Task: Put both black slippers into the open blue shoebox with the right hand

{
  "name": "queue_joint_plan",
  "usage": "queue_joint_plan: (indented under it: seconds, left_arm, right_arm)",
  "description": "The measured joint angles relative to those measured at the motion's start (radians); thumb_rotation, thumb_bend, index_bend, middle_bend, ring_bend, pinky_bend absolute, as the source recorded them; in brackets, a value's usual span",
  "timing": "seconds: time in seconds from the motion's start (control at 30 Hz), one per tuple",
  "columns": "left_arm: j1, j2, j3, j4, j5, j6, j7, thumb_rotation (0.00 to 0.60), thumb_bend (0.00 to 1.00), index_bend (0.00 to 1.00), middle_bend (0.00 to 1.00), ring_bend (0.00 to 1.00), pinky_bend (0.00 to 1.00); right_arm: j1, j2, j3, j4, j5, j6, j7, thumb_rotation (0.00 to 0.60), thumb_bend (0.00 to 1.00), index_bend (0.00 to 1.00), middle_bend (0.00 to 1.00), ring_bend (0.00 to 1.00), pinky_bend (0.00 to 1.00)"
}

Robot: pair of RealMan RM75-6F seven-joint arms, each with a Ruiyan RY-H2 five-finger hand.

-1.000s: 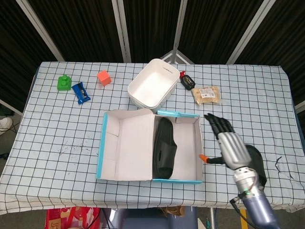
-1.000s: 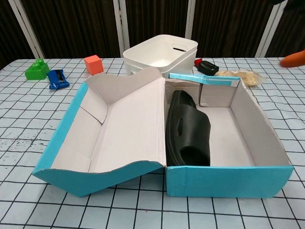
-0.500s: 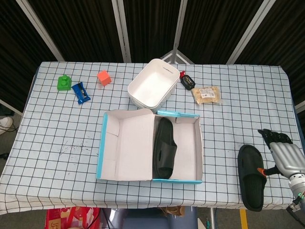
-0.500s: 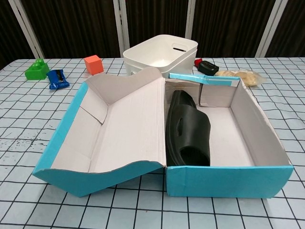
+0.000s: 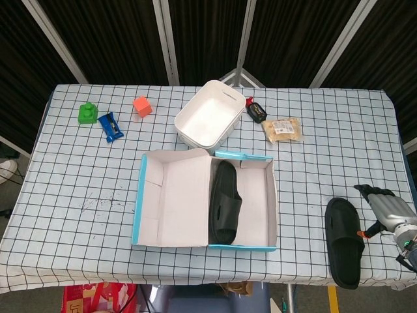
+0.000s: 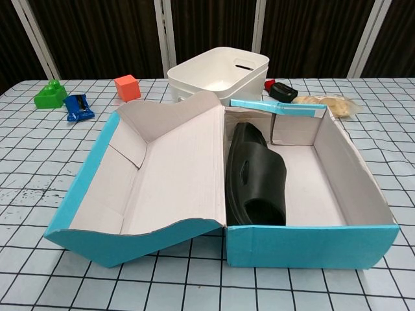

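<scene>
The open blue shoebox sits at the table's front middle with its lid folded out to the left. One black slipper lies inside it against the left wall. The other black slipper lies flat on the table near the front right edge, outside the box. My right hand hovers just right of that slipper at the table's right edge, fingers spread, holding nothing. It does not show in the chest view. My left hand appears in neither view.
A white tub stands behind the box. A black-and-red object and a snack packet lie to its right. An orange cube, a blue object and a green toy sit at the back left.
My right hand has swung from beside the box to the table's right edge, uncovering the second slipper, then drew slightly further right and down. The box and both slippers have not moved.
</scene>
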Motion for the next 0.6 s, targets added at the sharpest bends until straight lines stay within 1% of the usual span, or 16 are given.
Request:
queue_joint_plan:
  seconds: [0.37, 0.6]
  left_arm:
    - [-0.009, -0.013, -0.006, 0.009, -0.021, -0.015, 0.036, 0.6, 0.37, 0.03, 0.0, 0.0, 0.03]
    - [-0.012, -0.016, -0.008, 0.013, -0.027, -0.022, 0.044, 0.6, 0.37, 0.03, 0.0, 0.0, 0.03]
  right_arm:
    - [0.044, -0.162, -0.058, 0.191, 0.071, -0.067, 0.007, 0.6, 0.18, 0.0, 0.06, 0.05, 0.05]
    - [0.057, -0.229, -0.097, 0.271, 0.091, -0.103, 0.021, 0.6, 0.18, 0.0, 0.06, 0.05, 0.04]
